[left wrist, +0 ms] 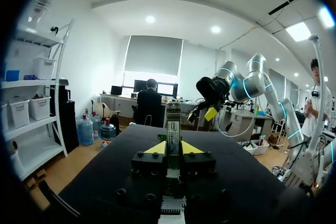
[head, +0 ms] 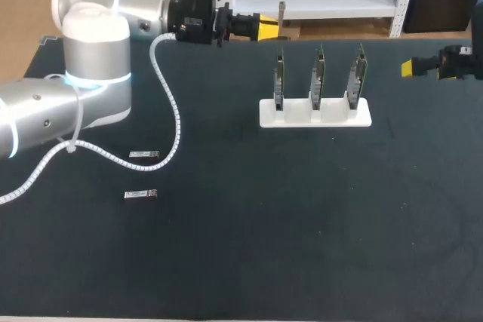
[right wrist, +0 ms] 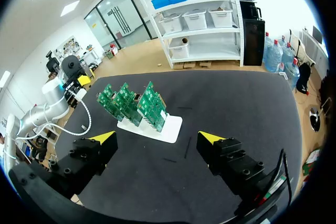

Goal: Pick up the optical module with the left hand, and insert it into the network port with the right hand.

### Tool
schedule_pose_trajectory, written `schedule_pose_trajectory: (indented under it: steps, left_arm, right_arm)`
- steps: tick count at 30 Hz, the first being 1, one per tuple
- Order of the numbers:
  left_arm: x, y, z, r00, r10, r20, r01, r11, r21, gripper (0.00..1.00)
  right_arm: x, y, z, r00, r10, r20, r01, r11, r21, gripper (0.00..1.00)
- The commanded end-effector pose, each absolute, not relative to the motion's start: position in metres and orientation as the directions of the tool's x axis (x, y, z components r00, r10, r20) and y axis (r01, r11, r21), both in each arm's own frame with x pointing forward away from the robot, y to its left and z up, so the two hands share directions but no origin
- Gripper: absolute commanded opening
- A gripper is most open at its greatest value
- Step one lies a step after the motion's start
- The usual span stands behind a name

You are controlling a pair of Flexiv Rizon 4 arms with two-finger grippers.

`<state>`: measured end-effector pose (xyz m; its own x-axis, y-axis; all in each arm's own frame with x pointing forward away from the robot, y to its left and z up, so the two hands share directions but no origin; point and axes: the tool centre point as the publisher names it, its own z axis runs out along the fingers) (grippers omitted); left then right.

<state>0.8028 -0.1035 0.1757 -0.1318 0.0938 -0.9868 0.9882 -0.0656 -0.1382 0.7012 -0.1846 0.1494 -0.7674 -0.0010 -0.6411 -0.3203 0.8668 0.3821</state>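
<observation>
The optical modules [head: 143,154] lie flat well left of the white stand [head: 315,113], long axes along its length, nearer the left end effector [head: 266,27], which is closed on an object, than the spread right end effector [right wrist: 157,139].

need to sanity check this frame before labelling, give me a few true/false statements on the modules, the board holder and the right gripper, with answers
1. Three green boards stand upright in the white holder. True.
2. The right gripper is shut on an optical module. False: its fingers stand wide open with nothing between them.
3. Two optical modules lie flat on the table. True.
4. The optical modules lie against the white holder. False: they lie well apart from it, toward the table's left side.
</observation>
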Motion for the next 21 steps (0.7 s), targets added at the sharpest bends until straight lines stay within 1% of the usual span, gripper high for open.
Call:
schedule_pose_trajectory:
  steps: [1,21]
  left_arm:
    - [0.794,-0.101,0.174,-0.143,0.083,-0.986,0.988,-0.054,-0.147,0.00]
    - [0.780,-0.102,0.161,-0.167,0.076,-0.983,0.983,-0.064,-0.172,0.00]
  right_arm:
    - [0.700,-0.185,0.150,-0.767,0.000,-0.641,-0.319,0.868,0.381,1.00]
    - [0.700,-0.185,0.150,-0.767,0.000,-0.641,-0.319,0.868,0.381,1.00]
